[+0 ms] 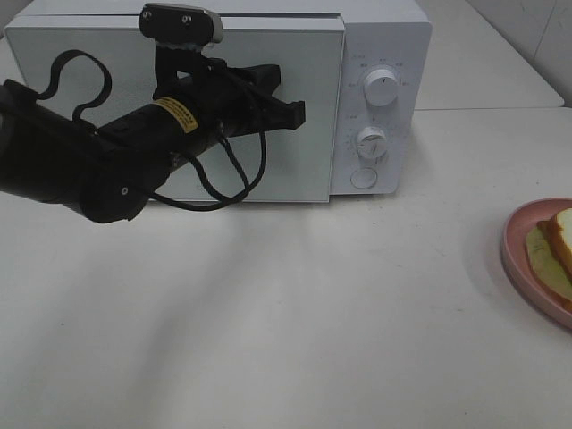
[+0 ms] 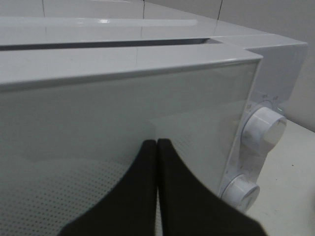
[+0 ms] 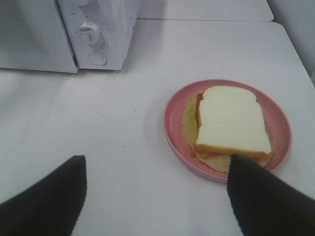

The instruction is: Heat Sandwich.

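Sandwich (image 3: 231,120) sitting on its pink plate (image 3: 172,113).
I'm holding my left gripper (image 2: 156,143) pressed together before the microwave door (image 2: 98,128), my right gripper (image 3: 156,164) spread apart.

I see a white microwave (image 1: 268,89) with a dotted grey door (image 2: 98,162), and black grippers (image 2: 156,143). The sandwich (image 3: 231,120) shows white bread, tan crust, yellow-green filling, on a pink plate (image 3: 172,118).

The microwave (image 1: 380,54) looked like glossy white plastic, its door (image 2: 123,113) smooth and reflective. The tabletop (image 1: 286,313) was matt white; the black fingers (image 2: 172,196) matt; the plate (image 3: 174,105) smooth pink.
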Robot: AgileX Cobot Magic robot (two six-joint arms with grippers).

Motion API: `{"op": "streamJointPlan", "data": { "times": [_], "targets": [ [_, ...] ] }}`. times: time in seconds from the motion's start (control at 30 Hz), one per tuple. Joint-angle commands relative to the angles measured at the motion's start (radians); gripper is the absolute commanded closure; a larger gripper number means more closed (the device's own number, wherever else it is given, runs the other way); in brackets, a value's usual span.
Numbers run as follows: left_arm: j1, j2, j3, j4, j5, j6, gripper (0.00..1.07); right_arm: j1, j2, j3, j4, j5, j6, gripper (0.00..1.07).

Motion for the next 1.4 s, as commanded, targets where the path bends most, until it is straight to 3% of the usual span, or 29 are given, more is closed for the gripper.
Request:
{"op": "streamJointPlan", "data": {
  "times": [0.03,0.27,0.8,1.17,1.4],
  "targets": [
    [0.011,0.026,-0.054,-0.096,0.027,-0.002,1.07,-0.008,-0.028,0.001,-0.002,-0.006,-0.013,0.31],
    [0.014,0.067,-0.143,-0.135,0.1,0.005,1.07,-0.008,-0.028,0.001,-0.002,-0.006,-0.013,0.31],
    [0.011,0.061,-0.14,-0.125,0.107,0.004,1.07,-0.008,-0.028,0.001,-0.002,-0.006,-0.013,0.31],
    [0.004,-0.01,-0.021,-0.106,0.098,-0.003,1.07,-0.008,-0.028,0.001,-0.002,-0.006,-0.013,0.31],
    [-0.05,-0.088,0.101,-0.097,0.097,-0.003,1.07,-0.008,-0.028,0.001,-0.002,-0.006,-0.013,0.31]
  ]
}}
